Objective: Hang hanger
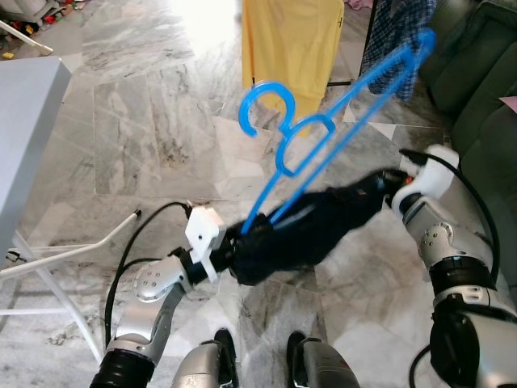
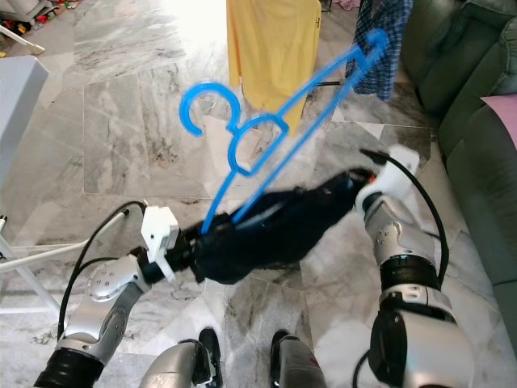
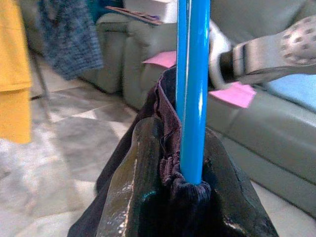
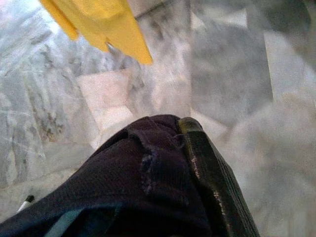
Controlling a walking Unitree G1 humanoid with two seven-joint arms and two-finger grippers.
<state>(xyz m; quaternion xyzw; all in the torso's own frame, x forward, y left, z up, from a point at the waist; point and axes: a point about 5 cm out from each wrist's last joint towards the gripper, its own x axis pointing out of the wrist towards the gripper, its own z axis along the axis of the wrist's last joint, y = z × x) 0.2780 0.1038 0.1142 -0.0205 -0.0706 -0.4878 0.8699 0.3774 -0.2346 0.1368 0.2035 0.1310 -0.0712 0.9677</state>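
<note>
While the two arms stretch a dark garment point(image 1: 303, 230) between them above the floor, the left gripper point(image 1: 236, 249) is closed on one end of it: the left wrist view shows glossy black fingers point(image 3: 129, 192) pinching the gathered, ribbed edge of the cloth together with the lower end of the blue hanger point(image 1: 323, 137).

Right gripper point(image 1: 386, 187): at the opposite end of the garment, one black finger point(image 4: 212, 177) pressed along the cloth's edge; fingers set tight on the fabric as far as the right wrist view shows.

Garment: dark navy to black, soft knit with a fine ribbed weave, slung in a sagging band from left gripper up to right gripper.

Hanger: bright blue plastic, smooth and glossy, thin round bars, open curved hook. It rises at a slant out of the garment near the left gripper, hook toward the robot's left, far shoulder tip up near the hanging clothes.

Floor point(image 1: 161, 121): polished grey-white marble tiles, veined.

Left side: pale grey tabletop point(image 1: 24, 137) on white tubular legs.

Farther off: a yellow cloth point(image 1: 291, 44) and a blue checked garment point(image 1: 396, 36) hanging from a dark rack; a grey-green sofa point(image 1: 477, 89) at right, pink sheets lying on its seat in the left wrist view.
</note>
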